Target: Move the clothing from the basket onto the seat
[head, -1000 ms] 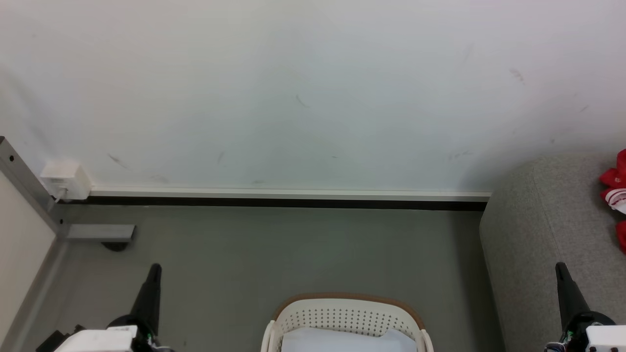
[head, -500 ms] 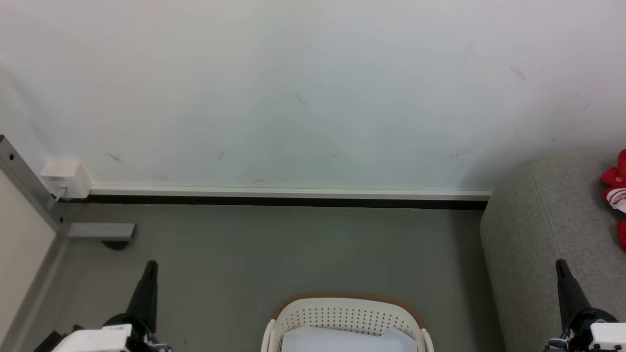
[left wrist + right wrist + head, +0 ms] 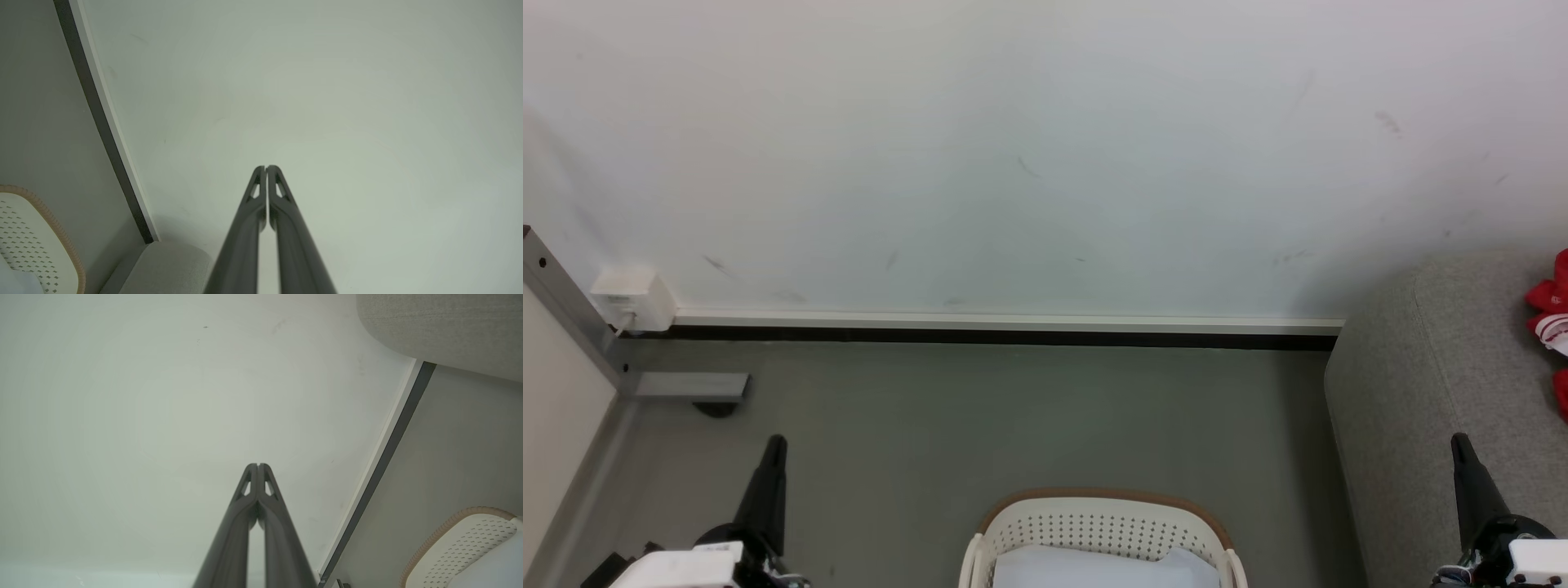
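Clothing (image 3: 1086, 572) lies pale in the basket (image 3: 1094, 527), red pieces (image 3: 1547, 298) on the seat (image 3: 1421, 367); with left gripper (image 3: 266, 167) and right gripper (image 3: 258, 465) both pinched shut and empty, we risk shoving it deeper, not grasping

Measured against the basket (image 3: 1098, 492), the left pincer (image 3: 776, 445) has drifted a little farther away, out to the robot's left, and its tip sits slightly higher in the head view. The right pincer (image 3: 1459, 445) has also eased away from the basket at its base, to the robot's right. Both shifts are small and happened early in the last second.
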Robot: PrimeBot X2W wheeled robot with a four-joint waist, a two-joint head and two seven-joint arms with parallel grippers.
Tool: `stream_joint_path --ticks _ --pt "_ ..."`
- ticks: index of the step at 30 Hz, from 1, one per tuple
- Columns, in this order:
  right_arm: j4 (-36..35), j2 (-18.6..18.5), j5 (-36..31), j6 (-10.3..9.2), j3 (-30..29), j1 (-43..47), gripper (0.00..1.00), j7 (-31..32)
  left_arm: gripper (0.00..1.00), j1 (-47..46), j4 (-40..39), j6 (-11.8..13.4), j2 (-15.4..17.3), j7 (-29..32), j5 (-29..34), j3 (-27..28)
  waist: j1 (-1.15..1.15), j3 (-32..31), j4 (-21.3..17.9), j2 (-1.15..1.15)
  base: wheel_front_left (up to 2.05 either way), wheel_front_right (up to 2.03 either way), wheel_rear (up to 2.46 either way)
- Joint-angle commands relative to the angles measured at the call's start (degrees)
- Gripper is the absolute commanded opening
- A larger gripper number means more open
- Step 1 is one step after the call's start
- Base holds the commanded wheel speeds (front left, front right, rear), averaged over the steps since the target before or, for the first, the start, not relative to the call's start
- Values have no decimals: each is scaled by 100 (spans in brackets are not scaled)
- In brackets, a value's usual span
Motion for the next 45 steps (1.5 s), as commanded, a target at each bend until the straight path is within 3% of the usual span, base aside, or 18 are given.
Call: stream_joint_path --ticks 1,45 --pt "14 1 -29 -14 -17 -74 0 9 0 -44 -12 -19 12 1 -35 18 0 0 0 0 0 0 0" --pt "17 30 -64 -14 -59 -80 0 40 0 -45 -13 -19 1 19 -15 32 0 0 0 0 0 0 0"
